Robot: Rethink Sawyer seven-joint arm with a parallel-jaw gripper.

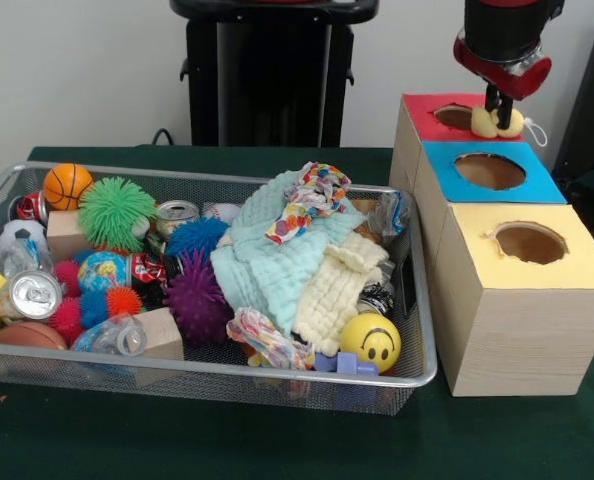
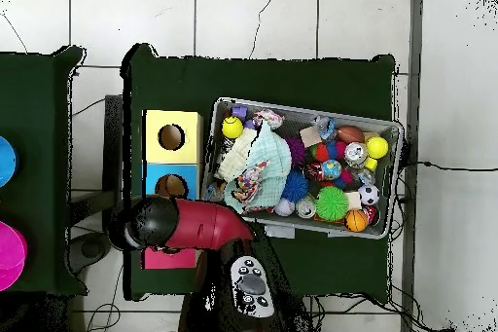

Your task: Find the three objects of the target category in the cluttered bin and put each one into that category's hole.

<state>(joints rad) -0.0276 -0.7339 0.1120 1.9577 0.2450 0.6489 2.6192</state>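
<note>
My gripper (image 1: 497, 108) hangs over the red-topped wooden box (image 1: 422, 125) at the back right. It is shut on a small pale tan plush toy (image 1: 512, 124) with a string loop. The toy sits at the right rim of the red hole (image 1: 455, 117), partly over it. The silver wire-mesh bin (image 1: 207, 375) lies to the left, full of clutter. No other plush animal shows in it; no orange tiger is visible. In the overhead view the arm (image 2: 185, 223) covers the gripper, the toy and most of the red top (image 2: 170, 260).
A blue-topped box (image 1: 537, 185) and a yellow-topped box (image 1: 577, 265) stand in a row in front of the red one. The bin holds spiky rubber balls (image 1: 117, 212), cans (image 1: 32, 295), folded cloths (image 1: 267, 265), patterned knots (image 1: 307, 200), a smiley ball (image 1: 370, 342) and a basketball (image 1: 67, 185).
</note>
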